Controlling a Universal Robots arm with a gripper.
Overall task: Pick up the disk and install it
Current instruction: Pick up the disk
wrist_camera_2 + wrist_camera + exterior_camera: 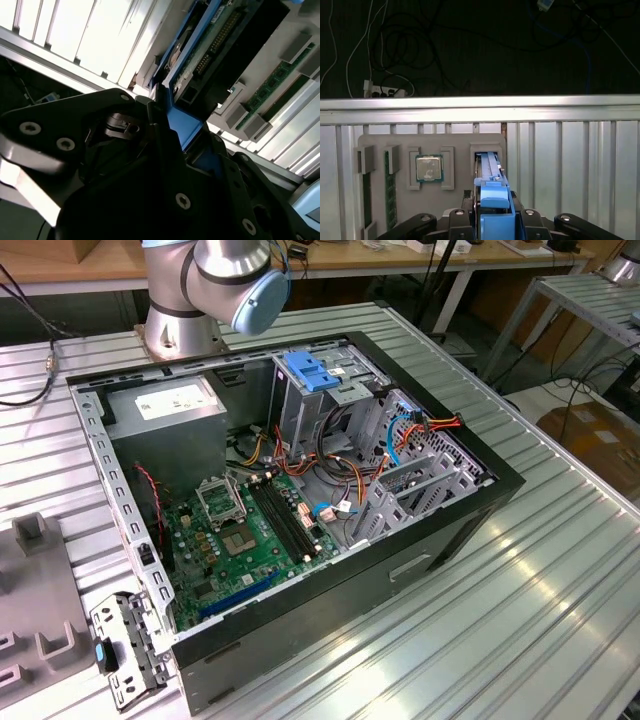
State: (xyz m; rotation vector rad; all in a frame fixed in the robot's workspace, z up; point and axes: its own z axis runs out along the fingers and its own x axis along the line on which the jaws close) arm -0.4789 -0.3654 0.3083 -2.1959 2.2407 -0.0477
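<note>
Ribbed metal table (570, 165) | disk (495, 192) upright in grey tray (455, 142) | tool (494, 216) clamped on disk

1. The arm (235, 285) is cut off by the exterior view's top edge.
2. The grey tray (40, 585) runs off that view's left edge.
3. In the first wrist view the gripper (495, 225), clamped on the disk (494, 192), is cut by the picture's edge and hides the disk's near end.
</note>
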